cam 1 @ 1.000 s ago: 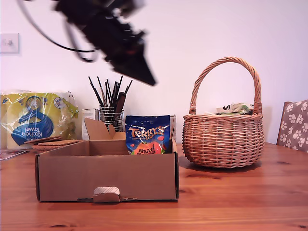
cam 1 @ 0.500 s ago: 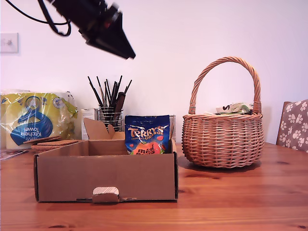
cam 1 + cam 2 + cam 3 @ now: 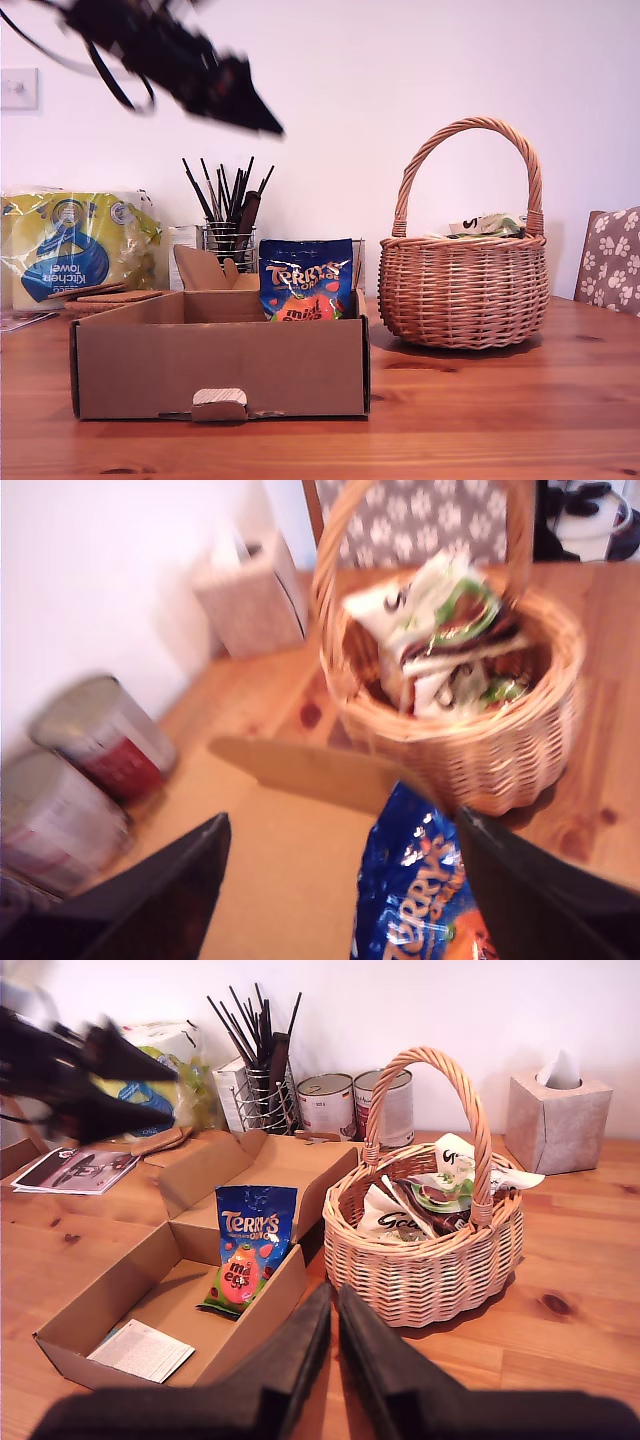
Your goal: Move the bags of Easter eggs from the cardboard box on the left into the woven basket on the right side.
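Showing dark blue Terry's bag (image 3: 306, 280) with orange-red picture, plain brown cardboard box (image 3: 220, 365), light-brown woven basket (image 3: 463, 290), white-green pouches (image 3: 440, 1185) inside.

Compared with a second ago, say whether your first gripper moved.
Yes. My first gripper rose and swung toward the exterior view's left, away from the pot of black sticks.

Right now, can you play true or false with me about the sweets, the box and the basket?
1. The blue Terry's bag stands in the cardboard box. True.
2. The woven basket holds nothing. False: white-green Galaxy pouches lie in it.
3. My first tool grips the Terry's bag. False: it is open above it, holding nothing.
4. My second tool has its jaws nearly together, with nothing between. True.
5. A paper slip lies on the box floor. True.
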Available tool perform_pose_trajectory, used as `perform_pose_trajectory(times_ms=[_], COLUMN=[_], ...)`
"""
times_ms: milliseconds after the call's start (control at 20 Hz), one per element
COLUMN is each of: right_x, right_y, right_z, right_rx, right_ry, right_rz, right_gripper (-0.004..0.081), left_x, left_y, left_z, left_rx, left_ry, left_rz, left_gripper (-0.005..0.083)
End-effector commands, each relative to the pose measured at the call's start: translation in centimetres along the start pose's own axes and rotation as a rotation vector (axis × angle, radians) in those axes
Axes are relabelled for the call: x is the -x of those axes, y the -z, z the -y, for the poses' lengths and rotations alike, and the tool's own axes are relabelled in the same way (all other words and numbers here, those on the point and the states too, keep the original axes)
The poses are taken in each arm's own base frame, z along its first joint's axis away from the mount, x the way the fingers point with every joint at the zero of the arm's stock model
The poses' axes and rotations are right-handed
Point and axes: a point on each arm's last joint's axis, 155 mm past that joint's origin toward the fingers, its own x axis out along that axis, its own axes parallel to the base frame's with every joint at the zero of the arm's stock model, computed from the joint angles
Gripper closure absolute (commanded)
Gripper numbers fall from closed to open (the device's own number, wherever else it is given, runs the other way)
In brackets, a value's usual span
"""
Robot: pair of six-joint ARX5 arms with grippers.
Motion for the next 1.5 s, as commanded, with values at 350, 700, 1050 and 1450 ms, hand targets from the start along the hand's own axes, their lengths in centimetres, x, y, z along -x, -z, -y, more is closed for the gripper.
perform_pose_trajectory(times_ms=[350,700,1050,1450], right_x=[0.2,0.2,0.2,0.2], right_y=[-0.4,-0.3,-0.3,-0.3], right_z=[0.0,0.0,0.0,0.0], right_rx=[0.003,0.003,0.003,0.003], right_ry=[0.001,0.001,0.002,0.001], right_rz=[0.013,0.012,0.009,0.009], right_gripper=[0.078,0.078,0.078,0.078], left_x=[-6.2,-8.3,-7.4,-5.0], left_y=[5.9,12.4,11.7,14.1], left_z=[-0.4,3.9,9.8,13.0], left_rx=[0.096,0.147,0.195,0.278], left_ry=[0.156,0.306,0.494,0.568], left_rz=[-0.199,-0.358,-0.391,-0.571], left_gripper=[0.0107,0.0117,0.0118,0.0219])
